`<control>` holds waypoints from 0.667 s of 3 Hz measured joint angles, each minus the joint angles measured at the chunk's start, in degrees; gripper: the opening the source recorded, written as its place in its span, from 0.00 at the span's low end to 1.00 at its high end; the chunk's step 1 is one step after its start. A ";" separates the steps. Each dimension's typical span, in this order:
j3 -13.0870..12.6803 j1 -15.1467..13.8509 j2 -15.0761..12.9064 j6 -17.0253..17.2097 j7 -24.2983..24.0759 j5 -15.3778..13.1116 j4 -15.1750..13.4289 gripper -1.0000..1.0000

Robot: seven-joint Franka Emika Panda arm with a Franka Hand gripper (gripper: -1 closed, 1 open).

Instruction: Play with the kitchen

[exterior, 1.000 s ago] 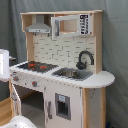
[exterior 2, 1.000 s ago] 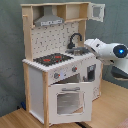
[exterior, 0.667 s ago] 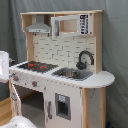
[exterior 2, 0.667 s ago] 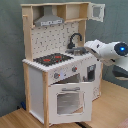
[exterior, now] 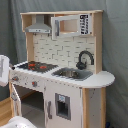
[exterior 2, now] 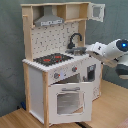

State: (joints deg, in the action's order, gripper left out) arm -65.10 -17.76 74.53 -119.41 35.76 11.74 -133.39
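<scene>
— What's in the first exterior view?

— The kitchen (exterior: 62,70) fills the frame in front of a grey curtain (exterior: 115,50). The black stovetop (exterior: 36,65) with red rings is at about 9 o'clock from the sink (exterior: 71,73), and the black faucet (exterior: 85,59) rises at the sink's 1 o'clock. The grey hood (exterior: 39,26) hangs at 12 o'clock above the stovetop. A white part of the arm (exterior: 4,69) shows at the 9 o'clock edge, beside the stove end.

— And the second exterior view?

— There the kitchen (exterior 2: 60,65) stands on a wooden surface (exterior 2: 15,120). The windowed oven door (exterior 2: 69,101) hangs tilted open at 6 o'clock below the stovetop (exterior 2: 52,59). Two knobs (exterior 2: 56,76) sit on the front panel. The arm (exterior 2: 112,52) comes in from 3 o'clock, its white end close to the counter by the sink (exterior 2: 79,51).

— The fingers?

— They are open; I cannot tell whether they touch anything.
</scene>
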 joint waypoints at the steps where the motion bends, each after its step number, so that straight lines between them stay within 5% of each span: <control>1: 1.28 2.22 -0.04 2.67 4.49 3.84 -2.52 1.00; 2: 2.37 4.16 -0.07 4.98 8.37 7.37 -5.20 1.00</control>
State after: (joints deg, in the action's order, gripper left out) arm -62.73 -13.60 74.46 -114.44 44.13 19.11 -138.59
